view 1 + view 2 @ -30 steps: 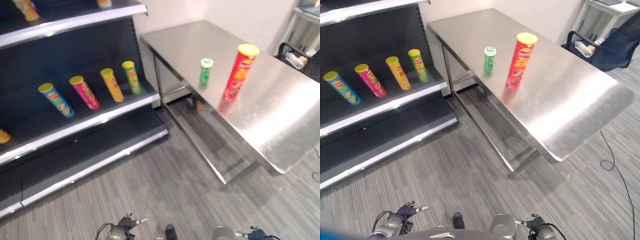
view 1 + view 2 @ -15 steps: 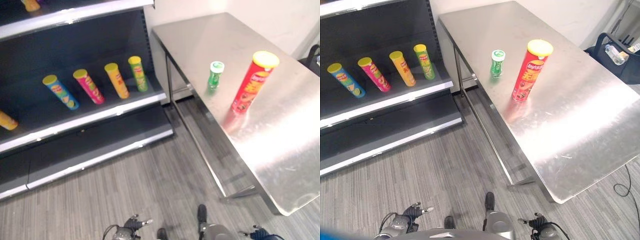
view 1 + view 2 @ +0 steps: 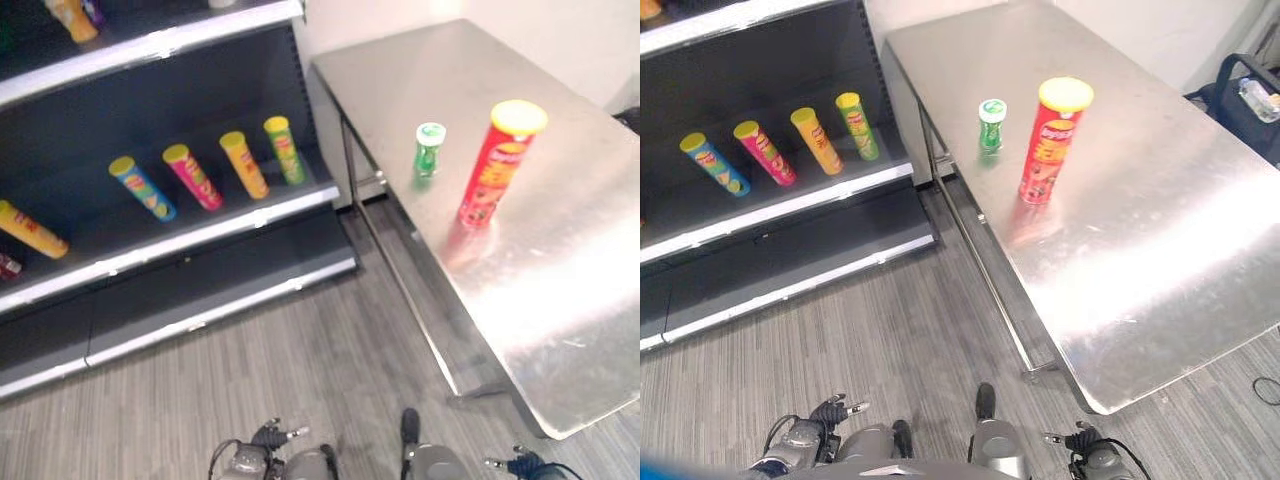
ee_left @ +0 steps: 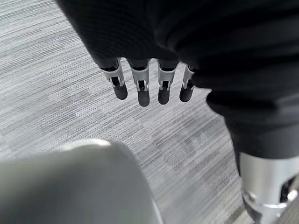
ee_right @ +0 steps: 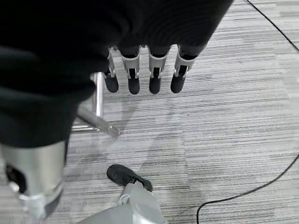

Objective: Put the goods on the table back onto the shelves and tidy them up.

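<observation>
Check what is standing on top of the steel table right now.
On the steel table stand two upright things: a tall red can with a yellow lid and, apart from it, a small green can with a white lid. The table's far right end is cut off by the frame.

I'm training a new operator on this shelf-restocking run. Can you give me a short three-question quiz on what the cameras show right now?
1. True or false: the red can stands upright on the table.
2. Which is taller, the red can or the green can?
3. The left hand and right hand are: A) both holding cans B) both open and empty C) one on the shelf.

Key: 1 true; 2 the red can; 3 B.
</observation>
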Robot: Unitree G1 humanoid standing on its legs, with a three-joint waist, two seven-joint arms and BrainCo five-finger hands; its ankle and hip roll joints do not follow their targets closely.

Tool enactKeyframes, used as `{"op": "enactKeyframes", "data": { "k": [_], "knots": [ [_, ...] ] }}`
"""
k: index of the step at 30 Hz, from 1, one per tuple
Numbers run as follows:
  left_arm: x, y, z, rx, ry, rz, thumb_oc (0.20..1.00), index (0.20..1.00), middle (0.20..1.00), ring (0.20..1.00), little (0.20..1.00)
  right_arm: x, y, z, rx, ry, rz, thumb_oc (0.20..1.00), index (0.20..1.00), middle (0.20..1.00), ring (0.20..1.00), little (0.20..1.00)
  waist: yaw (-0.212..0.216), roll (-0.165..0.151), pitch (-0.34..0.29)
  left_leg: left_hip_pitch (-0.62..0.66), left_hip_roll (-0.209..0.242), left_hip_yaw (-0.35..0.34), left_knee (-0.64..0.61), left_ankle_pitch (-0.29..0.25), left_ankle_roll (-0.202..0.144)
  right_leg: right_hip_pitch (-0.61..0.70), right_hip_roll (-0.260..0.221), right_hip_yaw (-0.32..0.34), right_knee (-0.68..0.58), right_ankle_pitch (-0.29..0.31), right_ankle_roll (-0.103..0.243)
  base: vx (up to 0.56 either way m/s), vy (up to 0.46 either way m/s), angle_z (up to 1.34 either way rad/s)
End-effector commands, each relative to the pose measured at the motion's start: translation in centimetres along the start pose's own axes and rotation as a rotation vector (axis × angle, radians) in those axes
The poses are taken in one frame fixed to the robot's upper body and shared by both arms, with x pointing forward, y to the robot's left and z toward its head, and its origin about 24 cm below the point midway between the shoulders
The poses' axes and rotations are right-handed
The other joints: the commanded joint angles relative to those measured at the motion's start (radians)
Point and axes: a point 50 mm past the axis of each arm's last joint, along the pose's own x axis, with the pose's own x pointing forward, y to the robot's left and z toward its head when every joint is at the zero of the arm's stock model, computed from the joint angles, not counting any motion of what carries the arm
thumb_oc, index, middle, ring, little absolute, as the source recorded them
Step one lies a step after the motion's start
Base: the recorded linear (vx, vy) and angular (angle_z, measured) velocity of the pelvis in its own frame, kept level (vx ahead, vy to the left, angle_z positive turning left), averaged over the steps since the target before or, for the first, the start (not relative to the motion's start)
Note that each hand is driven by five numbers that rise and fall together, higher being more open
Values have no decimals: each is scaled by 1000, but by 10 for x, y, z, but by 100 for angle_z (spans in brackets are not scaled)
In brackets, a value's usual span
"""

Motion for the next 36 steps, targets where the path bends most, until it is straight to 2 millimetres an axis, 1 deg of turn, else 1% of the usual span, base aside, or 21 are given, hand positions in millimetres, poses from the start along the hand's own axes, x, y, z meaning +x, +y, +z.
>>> {"op": "enactKeyframes", "data": {
  "k": [1,2,3,5,6,7,13,18,21,22,23,24,26,27,28,29,31,32,33,34,36],
  "knots": [
    [-1,10,-2,28,-7,20,1000,1000,1000,1000,1000,0,-10,-7,-9,25,-26,1000,1000,1000,1000,1000,8,0,-30,3,22,-15,-65,26,23,74,-12,30,48,-151,91,2,-2,-41],
    [-1,10,-2,28,-7,20,1000,1000,1000,1000,1000,0,-10,-7,-9,25,-26,1000,1000,1000,1000,1000,8,0,-30,3,22,-15,-65,26,23,74,-12,30,48,-151,91,70,48,-41],
    [-1,10,-4,32,2,19,1000,1000,1000,1000,1000,-1,-10,-9,6,31,-30,1000,1000,1000,1000,1000,5,9,-37,5,52,-28,-135,71,15,75,-9,37,45,-160,100,70,48,-28],
    [-1,10,-4,32,2,19,1000,1000,1000,1000,1000,-1,-10,-9,6,31,-30,1000,1000,1000,1000,1000,5,9,-37,5,52,-28,-136,71,15,75,-9,37,45,-160,100,208,187,-5],
    [-1,9,-5,39,4,16,1000,1000,1000,1000,1000,-2,-13,-18,51,58,-46,1000,1000,1000,1000,1000,-23,46,-76,59,51,21,-212,72,2,89,-27,67,48,-169,130,402,405,-8],
    [-1,11,-4,40,-3,19,1000,1000,1000,1000,1000,-2,-12,-19,52,63,-43,1000,1000,1000,1000,1000,-24,47,-81,67,40,42,-216,67,8,82,-40,80,55,-161,136,435,461,-20],
    [0,27,3,26,-25,70,1000,1000,1000,1000,1000,-2,-12,-25,129,96,-59,1000,1000,1000,1000,1000,-33,29,-83,114,-11,125,-248,28,43,30,-99,137,98,-123,171,102,210,-74],
    [-2,46,3,9,-22,118,1000,1000,1000,1000,1000,-8,-38,-50,267,175,-156,1000,1000,1000,1000,1000,-58,13,-86,134,-36,177,-260,1,63,-15,-123,155,131,-94,203,46,124,-28],
    [-3,62,8,8,-37,153,1000,1000,1000,1000,1000,-29,-98,-94,473,273,-373,1000,1000,1000,1000,1000,-79,-2,-84,139,-42,202,-260,-13,71,-41,-138,135,153,-68,226,26,87,-19],
    [-3,64,7,15,-34,157,1000,1000,1000,1000,1000,-49,-137,-118,644,291,-542,1000,1000,1000,1000,1000,-93,-6,-87,146,-43,199,-260,-21,69,-32,-146,121,157,-71,232,51,59,-17],
    [-3,64,8,15,-34,156,1000,1000,1000,1000,1000,-49,-137,-118,645,291,-543,1000,1000,1000,1000,1000,-91,-5,-89,142,-43,200,-260,-18,70,-35,-145,122,155,-67,231,64,51,-2],
    [-2,60,8,13,-35,156,1000,1000,1000,1000,1000,-63,-163,-125,738,246,-671,1000,1000,1000,1000,1000,-102,-9,-94,142,-44,197,-260,-21,69,-33,-151,113,155,-68,235,18,14,11],
    [-2,59,8,15,-36,154,1000,1000,1000,1000,1000,-64,-163,-126,739,248,-673,1000,1000,1000,1000,1000,-101,-7,-96,140,-43,196,-260,-21,69,-34,-151,112,155,-68,235,19,8,13],
    [-2,55,5,2,-24,155,1000,1000,1000,1000,1000,-92,-221,-119,829,111,-900,1000,1000,1000,1000,1000,-111,-15,-99,146,-44,187,-260,-29,66,-26,-155,99,156,-80,236,19,-11,-7],
    [-2,51,2,-5,-16,150,1000,1000,1000,1000,1000,-115,-260,-96,785,-50,-1029,1000,1000,1000,1000,1000,-113,-16,-106,147,-41,185,-260,-31,64,-22,-155,93,151,-83,236,8,-12,-8],
    [-2,51,2,-4,-17,149,1000,1000,1000,1000,1000,-115,-260,-97,785,-49,-1030,1000,1000,1000,1000,1000,-111,-16,-107,144,-41,185,-260,-27,65,-25,-155,93,149,-79,236,-1,-25,8],
    [-3,50,-2,-7,-11,150,1000,1000,1000,1000,1000,-141,-295,-60,695,-238,-1141,1000,1000,1000,1000,1000,-108,-19,-113,149,-38,183,-260,-31,61,-20,-155,88,145,-85,234,3,-28,22],
    [-3,50,-1,-7,-11,150,1000,1000,1000,1000,1000,-141,-295,-60,695,-238,-1141,1000,1000,1000,1000,1000,-108,-19,-113,145,-38,184,-260,-26,62,-22,-154,89,144,-81,234,-11,-72,7],
    [-4,50,-4,-7,-10,147,1000,1000,1000,1000,1000,-174,-325,-1,522,-486,-1218,1000,1000,1000,1000,1000,-93,-24,-117,148,-29,179,-260,-26,54,-12,-151,79,136,-91,230,-35,-58,-1],
    [-4,50,-4,-7,-10,147,1000,1000,1000,1000,1000,-174,-325,-1,522,-487,-1217,1000,1000,1000,1000,1000,-94,-24,-117,145,-29,179,-260,-22,54,-15,-151,80,134,-87,229,-20,-80,0],
    [-5,49,-9,-6,0,139,1000,1000,1000,1000,1000,-198,-335,45,355,-643,-1241,1000,1000,1000,1000,1000,-78,-28,-119,148,-23,174,-260,-18,49,-4,-144,72,126,-94,222,-24,-65,7]
  ]
}}
